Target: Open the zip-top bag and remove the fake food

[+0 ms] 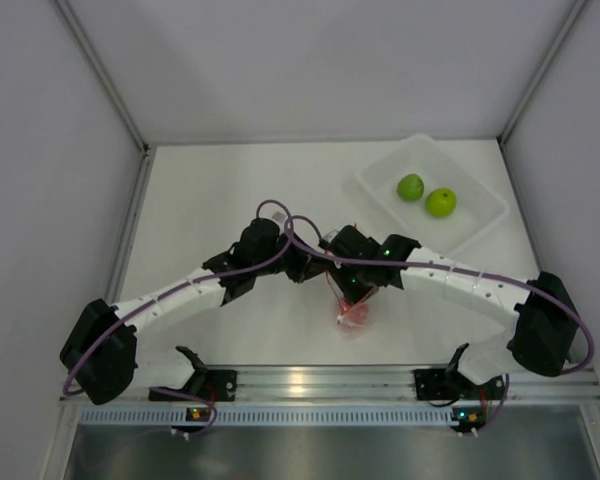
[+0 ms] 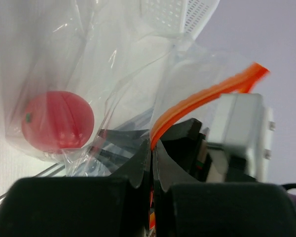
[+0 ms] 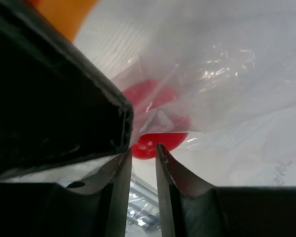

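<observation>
Close to me, the two arms reach in from both sides and meet over the middle of the white table (image 1: 220,190).

The left gripper (image 2: 152,148) is closed tight. It pinches the orange zip strip (image 2: 202,96) at the mouth of the bag (image 2: 128,64). The strip runs up and away from the black fingers (image 2: 133,170). The bag is clear and crinkly, and it hangs down from that pinch.

The right gripper (image 3: 143,150) is right beside the left one, at the same bag. Its two fingers stand a little apart, with a thin gap between them. The clear plastic lies just past the tips. I cannot tell if any of it is caught between them.

The red ball (image 2: 56,121) sits inside the bag, down at the bottom. It is round and shiny.

Low on the right of the right wrist view there are a few faint grey letters (image 3: 282,170). They are too blurry to read. I see no other writing.

Farther back, on the right side of the table, sits a white tub (image 1: 480,225). Two green balls (image 1: 410,187) lie in it, close to each other. They are well away from the bag.
</observation>
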Tool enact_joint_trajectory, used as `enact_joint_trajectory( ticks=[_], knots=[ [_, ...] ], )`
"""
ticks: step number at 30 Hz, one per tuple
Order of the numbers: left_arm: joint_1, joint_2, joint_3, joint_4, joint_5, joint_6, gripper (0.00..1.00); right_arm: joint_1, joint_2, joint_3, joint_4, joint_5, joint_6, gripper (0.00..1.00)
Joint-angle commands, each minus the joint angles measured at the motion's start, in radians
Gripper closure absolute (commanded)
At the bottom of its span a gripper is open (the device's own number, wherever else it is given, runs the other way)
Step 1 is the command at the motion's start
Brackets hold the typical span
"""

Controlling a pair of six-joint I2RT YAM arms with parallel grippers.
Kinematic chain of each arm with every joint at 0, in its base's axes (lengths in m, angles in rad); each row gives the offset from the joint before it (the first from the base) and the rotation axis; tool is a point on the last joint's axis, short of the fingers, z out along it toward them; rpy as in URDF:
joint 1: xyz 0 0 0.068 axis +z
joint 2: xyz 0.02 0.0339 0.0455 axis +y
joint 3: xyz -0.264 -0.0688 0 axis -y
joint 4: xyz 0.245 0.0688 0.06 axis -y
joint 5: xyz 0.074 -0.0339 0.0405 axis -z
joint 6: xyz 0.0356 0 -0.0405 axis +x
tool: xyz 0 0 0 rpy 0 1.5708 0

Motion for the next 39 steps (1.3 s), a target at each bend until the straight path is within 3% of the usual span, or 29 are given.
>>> enact_joint_trajectory(
  ticks=[1,7,13,20,28,34,39],
  knots=[
    [0.007,-0.078,-0.008,0.061,-0.043,0.049,1.0,0.018,-0.007,-0.035,0.041,-0.053,-0.021,0.73],
    [0.015,-0.147,-0.007,-0.028,-0.113,0.118,1.0,0.04,0.01,-0.075,0.044,-0.05,-0.032,0.69],
    [0.019,-0.178,-0.011,-0.086,-0.163,0.169,1.0,0.057,-0.025,-0.098,0.076,-0.099,-0.038,0.57],
    [0.024,-0.178,-0.03,-0.086,-0.17,0.192,1.0,0.086,0.005,-0.13,0.107,-0.104,-0.044,0.27],
    [0.033,-0.169,-0.018,-0.086,-0.164,0.221,1.0,0.117,0.038,-0.151,0.225,-0.047,-0.009,0.1],
    [0.035,-0.161,-0.024,-0.085,-0.161,0.247,1.0,0.117,0.057,-0.178,0.381,-0.015,0.016,0.08],
    [0.041,-0.161,-0.03,-0.086,-0.158,0.25,1.0,0.119,0.143,-0.155,0.406,0.02,0.027,0.08]
  ],
)
